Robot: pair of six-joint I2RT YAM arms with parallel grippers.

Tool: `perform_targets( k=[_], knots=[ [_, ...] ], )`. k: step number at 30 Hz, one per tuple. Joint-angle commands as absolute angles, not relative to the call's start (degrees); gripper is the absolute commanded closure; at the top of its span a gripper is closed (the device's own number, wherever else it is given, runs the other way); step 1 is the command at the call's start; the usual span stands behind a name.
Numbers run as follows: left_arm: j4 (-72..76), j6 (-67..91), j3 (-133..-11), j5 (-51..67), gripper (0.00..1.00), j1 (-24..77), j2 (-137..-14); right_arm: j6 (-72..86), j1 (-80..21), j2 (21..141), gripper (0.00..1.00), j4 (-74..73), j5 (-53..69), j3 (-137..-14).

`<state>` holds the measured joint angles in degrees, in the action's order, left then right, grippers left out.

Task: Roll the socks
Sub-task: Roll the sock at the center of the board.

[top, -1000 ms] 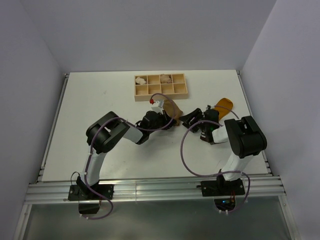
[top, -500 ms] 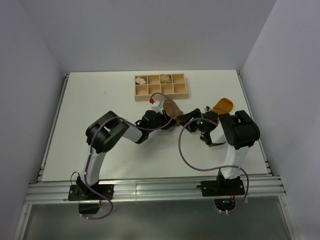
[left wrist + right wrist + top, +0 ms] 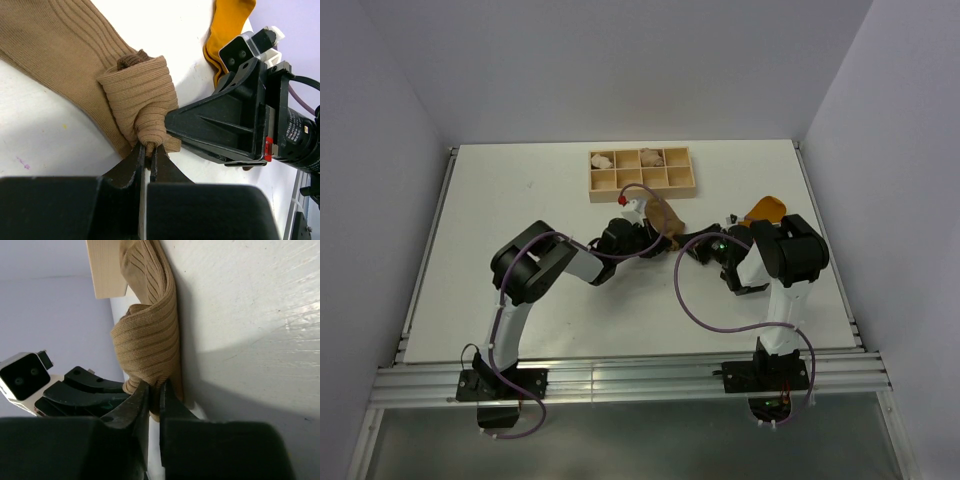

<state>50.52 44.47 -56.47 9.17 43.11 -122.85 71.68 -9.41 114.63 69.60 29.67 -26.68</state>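
Sock roll point(image 3: 142, 100) sits pinched tight by left claw point(image 3: 148, 150) and right claw point(image 3: 154, 387).

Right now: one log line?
phase: rolling | left jaws: shut on tan sock roll | right jaws: shut on same roll | mustard sock: unheld

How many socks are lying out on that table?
2. The tan sock sits in the middle, part rolled, pinched by the left tool and the right tool. The orange sock lies to its right, only partly in view.
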Motion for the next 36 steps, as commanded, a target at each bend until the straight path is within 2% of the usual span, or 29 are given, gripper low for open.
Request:
perform_targets(
  k=[1,2,3,5,6,9,12,17,25,36],
  knots=[
    [46.3,44.4,-55.5,11.4,0.96,44.1,-123.8,70.4,-10.7,113.0,0.98,67.6,30.9,-27.8],
    [46.1,44.2,-55.3,11.2,0.93,44.1,-123.4,68.4,-10.7,112.3,1.0,66.0,30.5,-27.9],
    [45.8,43.9,-54.9,10.1,0.84,44.2,-123.0,67.5,-10.7,111.8,1.0,64.4,30.2,-28.3],
    [45.2,43.2,-54.0,9.2,0.78,44.1,-121.3,66.0,-10.7,110.7,1.0,60.8,30.1,-28.7],
    [44.8,43.0,-53.3,8.8,0.67,44.0,-120.6,65.7,-10.7,110.4,1.0,59.7,30.1,-29.1],
    [43.8,41.3,-51.7,6.3,0.51,43.1,-116.8,63.6,-10.7,109.4,1.0,54.7,30.0,-30.1],
    [43.0,40.4,-50.9,4.1,0.46,41.2,-114.6,61.1,-10.7,108.0,1.0,49.4,29.8,-31.3],
    [42.2,37.8,-51.2,1.7,0.47,39.0,-111.3,55.5,-10.8,105.6,1.0,39.2,30.1,-33.6],
    [39.3,33.8,-59.3,1.3,0.55,36.3,-113.7,45.3,-11.1,103.4,1.0,23.4,31.9,-38.5],
    [33.8,29.4,-72.1,4.8,0.56,36.2,-123.5,41.0,-11.3,103.5,1.0,18.2,35.0,-39.7]
  ],
)
